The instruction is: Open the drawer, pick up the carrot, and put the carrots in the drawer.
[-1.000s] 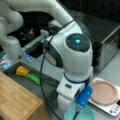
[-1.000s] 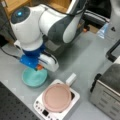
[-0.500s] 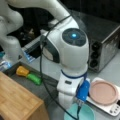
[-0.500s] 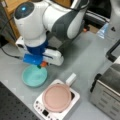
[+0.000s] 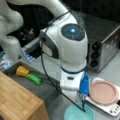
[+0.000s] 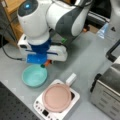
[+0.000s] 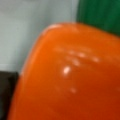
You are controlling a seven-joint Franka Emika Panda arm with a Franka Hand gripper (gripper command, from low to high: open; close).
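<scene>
Carrot (image 7: 75,75) fills the wrist view, right under the gripper (image 6: 45,64); in a front view an orange bit (image 6: 48,62) shows beneath the blue mount, so it seems gripped, though I cannot tell how far the jaws stand apart. Bowl (image 6: 34,75) sits just below the gripper. Drawer (image 5: 45,87) stands open to its left, holding a yellow vegetable (image 5: 22,71) and a green one (image 5: 34,78)
</scene>
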